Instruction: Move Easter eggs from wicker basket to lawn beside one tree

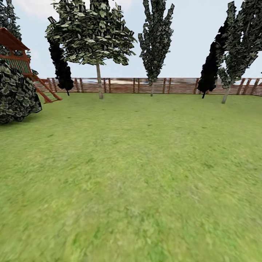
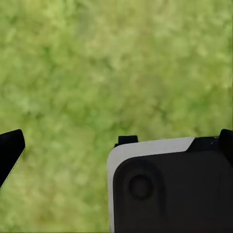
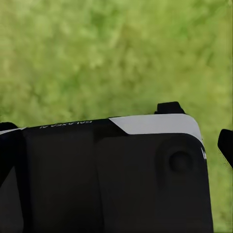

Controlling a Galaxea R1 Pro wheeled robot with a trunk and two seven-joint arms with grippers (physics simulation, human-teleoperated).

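The lawn (image 1: pixel 138 174) spreads wide and green ahead of me to the fence. A tree (image 1: pixel 99 85) with a pale bare trunk and a broad leafy crown stands at the far left-centre, by the fence. The Easter eggs and the wicker basket are out of view. In the left wrist view my left gripper (image 2: pixel 116 145) hangs over grass, its dark fingertips (image 2: pixel 10 150) far apart with nothing between them. In the right wrist view my right gripper (image 3: pixel 116 141) is also spread wide and holds nothing. A black and white part of my body lies below each.
A brown slat fence (image 1: pixel 145 86) closes the far side of the garden. Dark narrow trees (image 1: pixel 155 43) stand along it. A large dark bush (image 1: pixel 16 92) and a red wooden play tower (image 1: pixel 14 51) with a ladder stand at the far left.
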